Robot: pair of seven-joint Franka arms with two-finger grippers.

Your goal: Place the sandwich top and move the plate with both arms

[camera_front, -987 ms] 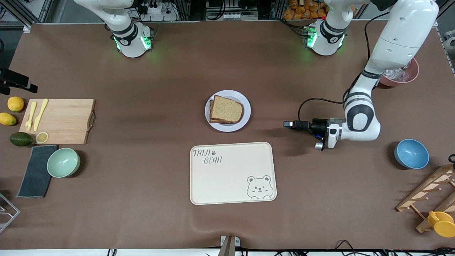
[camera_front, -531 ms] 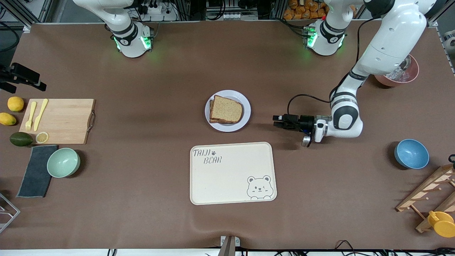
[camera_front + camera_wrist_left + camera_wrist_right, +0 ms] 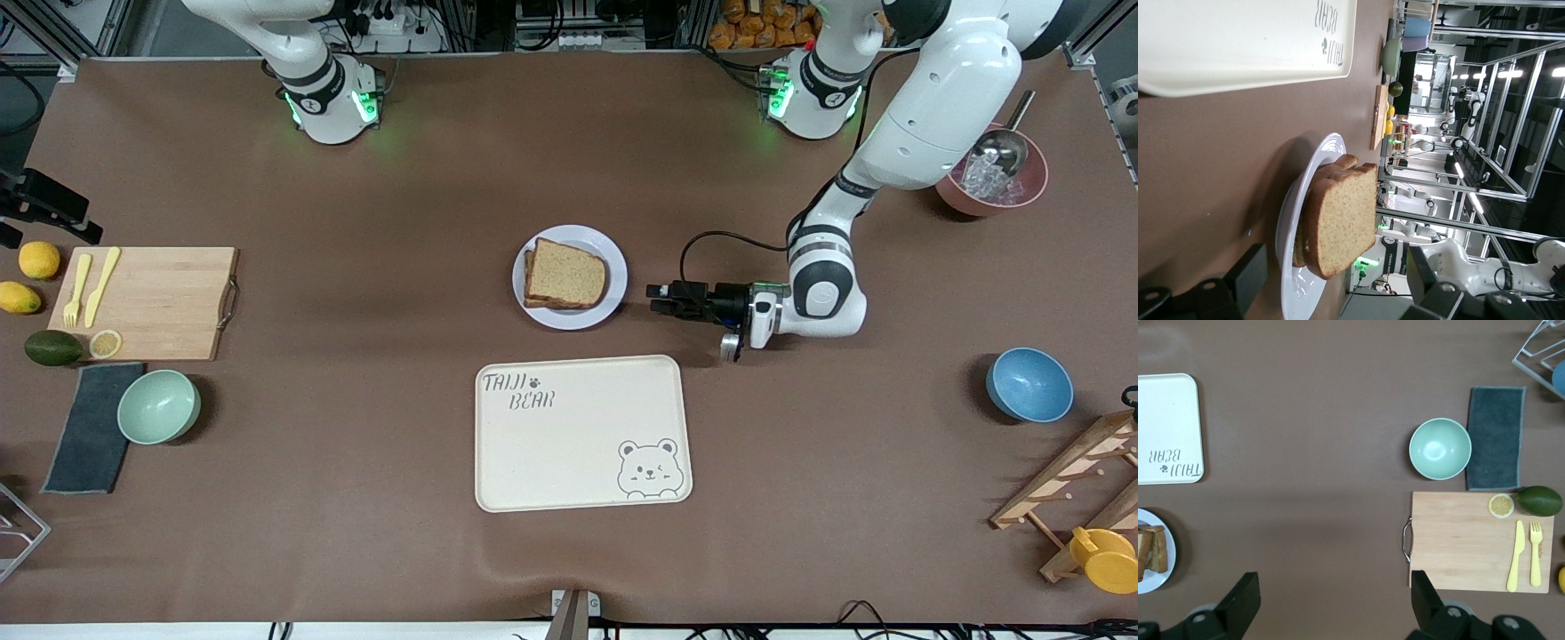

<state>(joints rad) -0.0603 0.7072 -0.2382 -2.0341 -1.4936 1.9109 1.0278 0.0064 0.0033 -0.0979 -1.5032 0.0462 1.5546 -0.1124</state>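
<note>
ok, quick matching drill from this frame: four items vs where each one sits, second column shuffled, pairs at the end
Items:
1. sandwich top
2. lemon slice
3. left gripper
4. ice scoop

Places:
A. on the wooden cutting board
B. in the pink bowl
C. on the plate
D. low beside the plate, toward the left arm's end

Pairs: 1-C, 2-A, 3-D, 4-B

Two glossy white jointed arms [image 3: 933, 98] — black bands, black cable, green-lit bases [image 3: 333, 107].
</note>
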